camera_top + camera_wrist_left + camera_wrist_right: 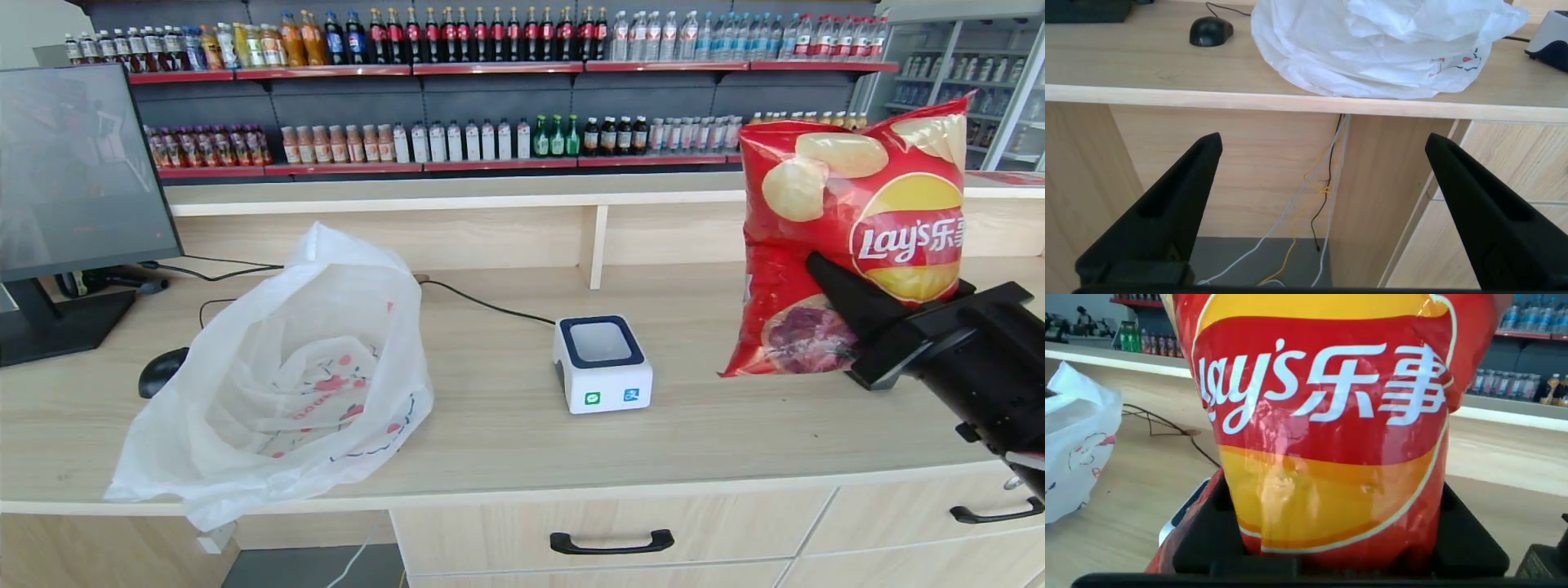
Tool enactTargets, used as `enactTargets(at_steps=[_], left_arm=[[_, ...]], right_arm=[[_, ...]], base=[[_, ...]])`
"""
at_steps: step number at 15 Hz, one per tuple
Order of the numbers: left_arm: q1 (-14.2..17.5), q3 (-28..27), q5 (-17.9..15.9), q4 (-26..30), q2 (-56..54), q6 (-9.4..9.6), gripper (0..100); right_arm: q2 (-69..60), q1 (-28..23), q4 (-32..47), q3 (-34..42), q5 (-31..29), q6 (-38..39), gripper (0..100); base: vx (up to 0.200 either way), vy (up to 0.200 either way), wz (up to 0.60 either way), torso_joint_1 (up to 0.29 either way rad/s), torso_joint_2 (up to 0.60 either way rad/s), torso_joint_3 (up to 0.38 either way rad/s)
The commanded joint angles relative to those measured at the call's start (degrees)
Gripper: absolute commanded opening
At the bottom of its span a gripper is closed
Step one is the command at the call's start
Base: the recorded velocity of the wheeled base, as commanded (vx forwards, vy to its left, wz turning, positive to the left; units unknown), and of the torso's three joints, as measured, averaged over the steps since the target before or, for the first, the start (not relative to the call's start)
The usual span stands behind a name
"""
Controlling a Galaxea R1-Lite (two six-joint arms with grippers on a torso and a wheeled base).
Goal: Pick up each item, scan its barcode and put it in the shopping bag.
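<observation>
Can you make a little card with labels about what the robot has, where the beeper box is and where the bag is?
Held item: red chip bag, upright, above the counter
Holder: right pincer, shut on the chip bag's lower part
Scanner: white box on the counter, between both bags
Shopping bag: white, mouth open, on the counter at the robot's left
Left pincer: open, empty, low in front of the counter

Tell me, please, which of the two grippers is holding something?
The right gripper, clamped on the red chip bag; the left gripper is open and empty.
</observation>
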Motion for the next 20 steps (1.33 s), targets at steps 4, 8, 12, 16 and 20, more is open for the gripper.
enactTargets(at_steps=[4,8,12,16,20], left_arm=[[0.0,0.0,0.0,0.0,0.0,-0.1,100],[0.0,0.0,0.0,0.0,0.0,-0.01,100],[0.0,0.0,0.1,0.0,0.0,-0.27,100],[0.0,0.0,0.1,0.0,0.0,-0.27,100],[0.0,0.0,0.0,-0.1,0.0,-0.18,100]], right_arm=[[-0.1,-3.3,-1.0,1.0,0.5,0.6,0],[1.8,-3.4,-1.4,0.8,0.5,0.9,0],[3.3,-3.5,-1.7,0.4,0.6,0.9,0],[2.4,-3.4,-1.7,3.4,2.0,1.1,0],[1.2,-3.5,-1.7,4.3,2.4,1.1,0]], base=[[-0.05,0.0,0.0,0.001,0.0,0.001],[0.0,0.0,0.0,0.0,0.0,0.0],[0.2,0.2,0.0,-0.001,0.0,0.005],[0.2,0.2,0.0,0.019,0.01,-0.001],[0.1,0.2,0.0,-0.008,0.0,0.007]])
